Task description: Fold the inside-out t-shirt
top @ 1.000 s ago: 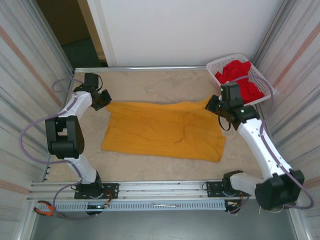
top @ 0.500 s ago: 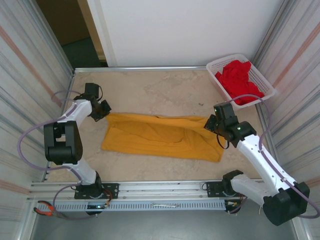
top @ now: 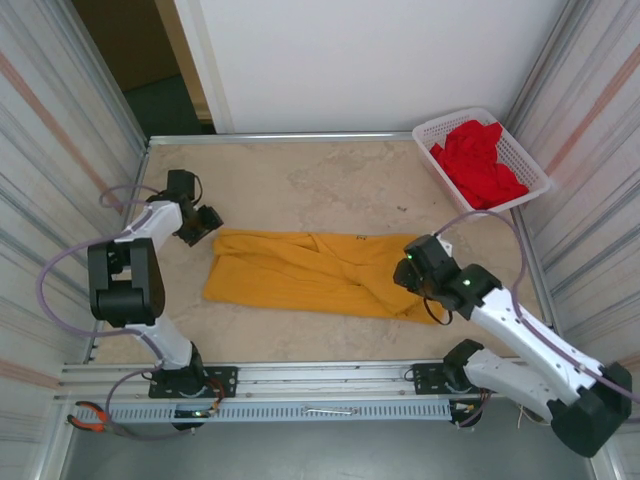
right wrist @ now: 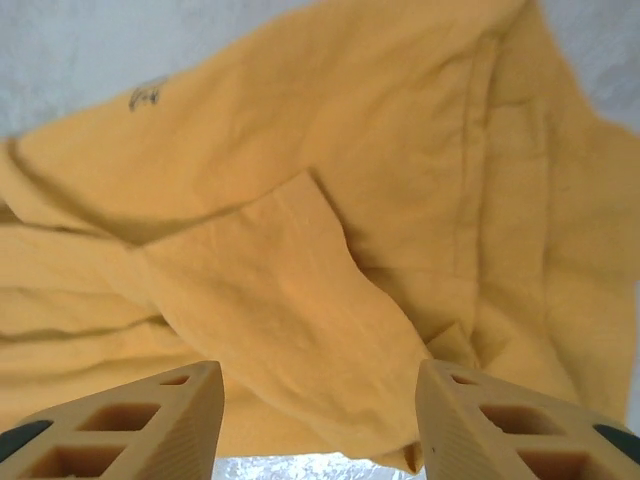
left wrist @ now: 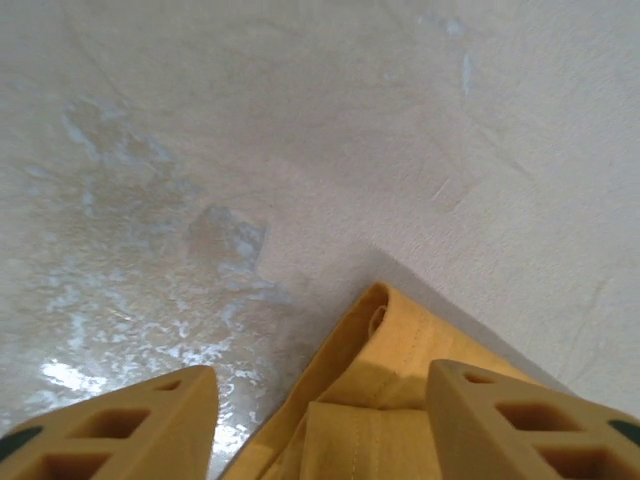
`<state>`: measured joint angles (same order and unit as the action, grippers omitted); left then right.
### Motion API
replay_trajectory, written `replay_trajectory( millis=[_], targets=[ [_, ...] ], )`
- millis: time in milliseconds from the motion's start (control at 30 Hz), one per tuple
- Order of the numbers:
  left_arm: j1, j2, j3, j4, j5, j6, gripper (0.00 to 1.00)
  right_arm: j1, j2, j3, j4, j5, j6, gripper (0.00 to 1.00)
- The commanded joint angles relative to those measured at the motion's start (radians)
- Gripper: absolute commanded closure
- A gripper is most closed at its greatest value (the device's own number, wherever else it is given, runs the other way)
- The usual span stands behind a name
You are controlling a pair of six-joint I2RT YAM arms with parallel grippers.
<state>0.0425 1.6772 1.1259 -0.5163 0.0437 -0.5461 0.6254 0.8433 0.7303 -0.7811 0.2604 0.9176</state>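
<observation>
The inside-out t-shirt [top: 310, 272] lies on the table as a long mustard-yellow band, its far part folded over toward the near edge. My left gripper [top: 205, 222] stands open at the shirt's far left corner. In the left wrist view that hemmed corner [left wrist: 400, 350] rests on the table between the spread fingers of the left gripper [left wrist: 325, 415], touched by neither. My right gripper [top: 405, 272] hovers open over the shirt's right end. Below the right gripper [right wrist: 315, 425] a loose fold of the t-shirt [right wrist: 300, 200] lies free between the fingers.
A white basket [top: 427, 130] holding a bright red garment [top: 480, 165] stands at the far right corner. Corrugated walls close in both sides. A metal rail [top: 320, 375] runs along the near edge, with pliers [top: 90, 418] at its left end.
Both grippers drew the shirt's far edge toward the near side, folding it over, then opened and let go. The right arm swung toward the near left; the left gripper barely moved.
</observation>
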Motion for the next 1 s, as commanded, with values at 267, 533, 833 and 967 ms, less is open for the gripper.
replay_trajectory(
  millis=[267,533,833,967],
  targets=[
    [-0.076,-0.139,-0.029,0.059,0.155,-0.046,0.33,-0.179,0.294,0.075,0.143,-0.145,-0.188,0.40],
    [-0.166,-0.014,0.023,0.073,0.166,-0.046,0.33,-0.154,0.535,0.106,0.309,-0.204,-0.253,0.40],
    [-0.168,-0.011,0.041,0.056,0.157,-0.037,0.32,-0.150,0.720,0.096,0.405,-0.239,-0.263,0.62],
    [-0.168,-0.013,0.046,0.052,0.154,-0.034,0.32,-0.141,0.695,0.102,0.378,-0.233,-0.267,0.93]
  ],
)
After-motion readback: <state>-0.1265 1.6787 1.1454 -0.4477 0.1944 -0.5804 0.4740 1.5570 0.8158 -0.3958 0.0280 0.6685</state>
